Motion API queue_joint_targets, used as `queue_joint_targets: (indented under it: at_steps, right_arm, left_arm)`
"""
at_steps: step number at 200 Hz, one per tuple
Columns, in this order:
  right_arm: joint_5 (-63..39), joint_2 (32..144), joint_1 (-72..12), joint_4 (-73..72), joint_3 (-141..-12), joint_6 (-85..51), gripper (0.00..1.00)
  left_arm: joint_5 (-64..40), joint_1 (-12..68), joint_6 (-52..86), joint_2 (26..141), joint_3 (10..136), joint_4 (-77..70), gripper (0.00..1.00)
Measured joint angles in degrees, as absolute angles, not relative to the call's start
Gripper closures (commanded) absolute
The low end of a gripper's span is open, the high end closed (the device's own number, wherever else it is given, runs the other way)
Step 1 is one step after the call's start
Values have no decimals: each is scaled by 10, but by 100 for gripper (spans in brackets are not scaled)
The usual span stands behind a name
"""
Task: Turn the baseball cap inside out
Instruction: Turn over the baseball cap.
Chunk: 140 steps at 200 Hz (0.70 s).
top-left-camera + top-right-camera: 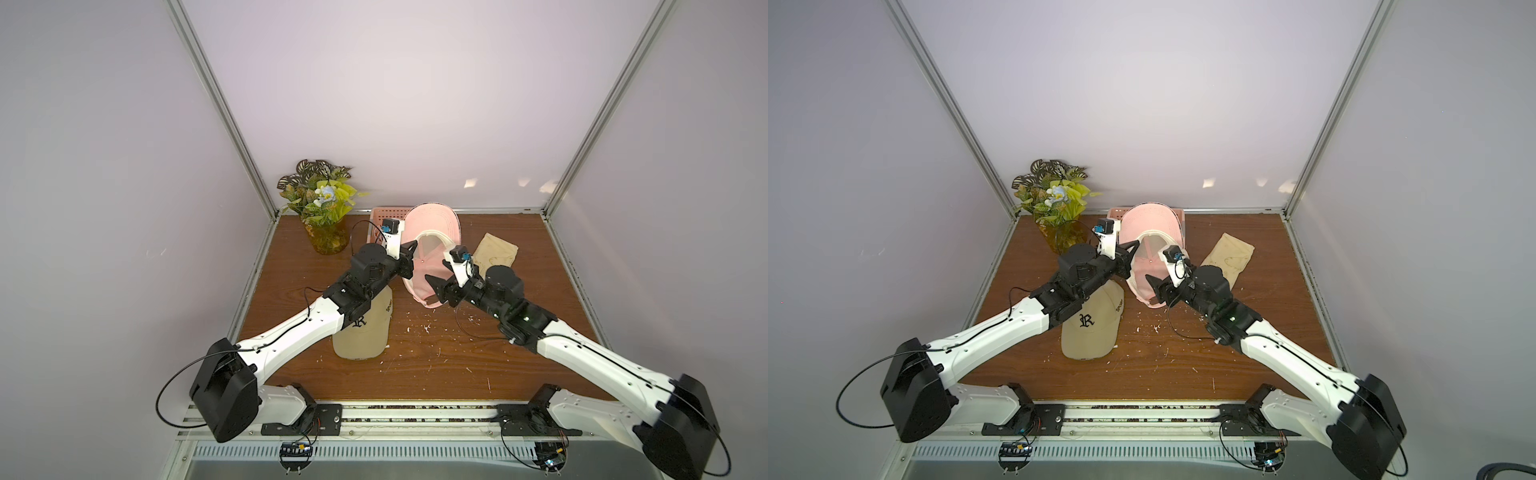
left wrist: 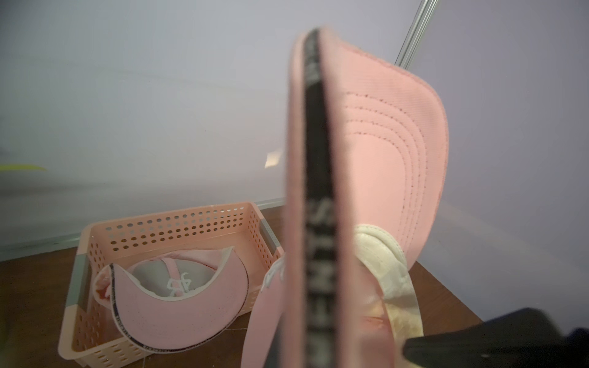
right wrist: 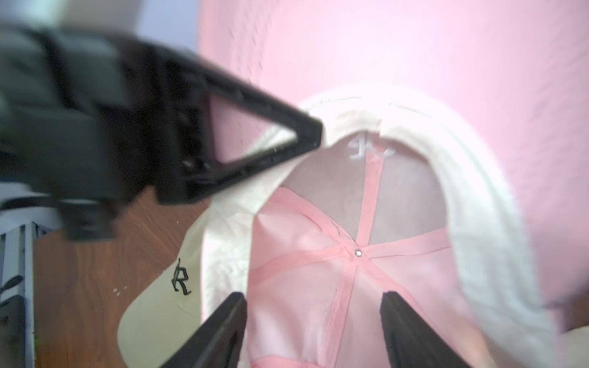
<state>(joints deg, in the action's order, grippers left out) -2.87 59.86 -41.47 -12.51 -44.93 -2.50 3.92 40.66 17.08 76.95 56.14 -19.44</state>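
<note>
Against the wall, pink basket [image 2: 178, 229] holds seemingly another pink cap [image 2: 178, 306].

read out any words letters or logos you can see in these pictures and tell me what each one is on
"R", black gothic letter: front of the beige cap.
"Sp…", black, partly hidden: that cap's side.
White embroidery inside the pink cap: not legible.
Black printed band on its brim edge: too blurred.
Embroidery on the cap in the basket: unclear.

Pink cap [image 2: 382, 153] held upright, brim uppermost; second pink cap [image 2: 178, 302] lies inside perforated pink basket [image 2: 178, 223] on worktop [image 2: 35, 286].
</note>
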Motion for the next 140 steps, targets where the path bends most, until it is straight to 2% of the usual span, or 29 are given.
queue_joint_targets:
  at_steps: [34, 84, 118, 140]
  right_arm:
    - [-48, 546, -356, -121, -455, -92, 29]
    - [-155, 545, -220, -108, -460, -250, 33]
    - [-223, 554, -154, -92, -469, -351, 33]
    - [-257, 565, -124, -89, -475, -420, 38]
  left_arm:
    - [51, 403, 119, 788, 543, -263, 100]
    - [49, 403, 36, 814, 441, -454, 100]
    - [30, 401, -1, 829, 431, -503, 100]
    - [2, 401, -19, 829, 431, -530, 100]
